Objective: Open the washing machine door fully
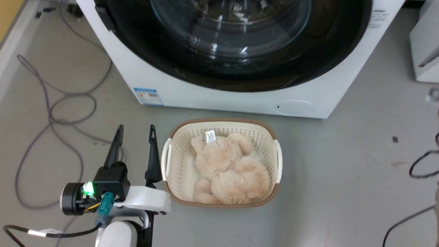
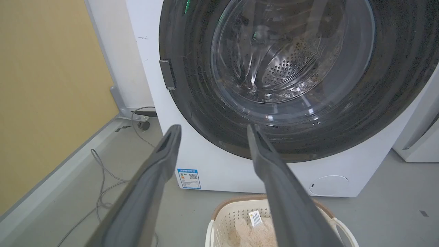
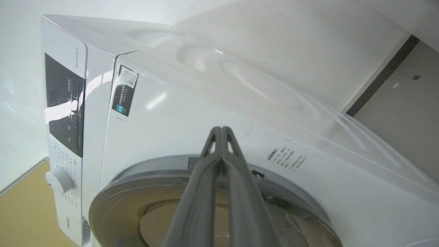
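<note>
head view, looking down at a grey floor [image 1: 343, 171]. at 12 o'clock, white washer [image 1: 205, 97] with round black door [image 1: 192, 65], glass bowl in its middle. ajar, by the right wrist view: free edge off the white front, a gap along the rim. same door in the left wrist view, with steel drum holes behind the glass and a small grey tab [image 2: 168, 79] at the door's 9 o'clock edge (handle or hinge, cannot tell which).

at centre, just in front of the washer, cream basket [image 1: 219, 122] holding a fluffy beige toy [image 1: 226, 168]. at 9 o'clock, loose grey cables [image 1: 51, 113] on the floor.

at 7 o'clock, left gripper [image 1: 135, 128], fingers spread wide, holding nothing, pointing toward 12, just beside the basket's left handle and well short of the door. touching nothing.

right wrist view: right gripper [image 3: 221, 128], fingers pressed together tip to tip, nothing between them, aimed at the white front just past the door's rim, near a printed label [image 3: 286, 157]. contact with the washer: cannot tell. at 8 o'clock there, white dial [image 3: 60, 180] below a dark panel [image 3: 65, 109].

progress: door unlatched and slightly open. left to do: reach the door's edge, get a hold, swing all the way out. possibly in the way of the swing: the basket, close below the door.
</note>
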`<state>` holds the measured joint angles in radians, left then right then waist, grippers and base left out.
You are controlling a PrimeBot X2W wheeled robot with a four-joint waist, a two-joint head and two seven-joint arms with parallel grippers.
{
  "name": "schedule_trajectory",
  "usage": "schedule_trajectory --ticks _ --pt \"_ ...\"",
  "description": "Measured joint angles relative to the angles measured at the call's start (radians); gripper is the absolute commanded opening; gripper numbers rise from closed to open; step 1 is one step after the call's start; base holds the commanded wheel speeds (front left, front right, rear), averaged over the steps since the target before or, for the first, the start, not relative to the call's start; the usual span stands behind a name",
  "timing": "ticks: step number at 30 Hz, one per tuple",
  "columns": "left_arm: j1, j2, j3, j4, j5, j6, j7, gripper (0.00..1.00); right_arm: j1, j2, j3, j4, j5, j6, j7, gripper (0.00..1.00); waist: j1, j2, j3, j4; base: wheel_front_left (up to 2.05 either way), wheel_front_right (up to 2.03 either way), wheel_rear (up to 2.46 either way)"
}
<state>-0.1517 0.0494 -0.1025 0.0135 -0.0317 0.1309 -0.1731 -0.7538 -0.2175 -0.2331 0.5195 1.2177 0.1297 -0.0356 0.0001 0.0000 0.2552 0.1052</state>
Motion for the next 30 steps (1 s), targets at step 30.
schedule_trajectory --ticks 30 --pt "-0.075 0.0 -0.05 -0.009 -0.017 0.061 -0.062 1.0 -0.365 -0.083 0.192 0.261 0.163 0.0 0.143 0.0 0.0 0.0 0.155 0.079 0.0 0.0 0.0"
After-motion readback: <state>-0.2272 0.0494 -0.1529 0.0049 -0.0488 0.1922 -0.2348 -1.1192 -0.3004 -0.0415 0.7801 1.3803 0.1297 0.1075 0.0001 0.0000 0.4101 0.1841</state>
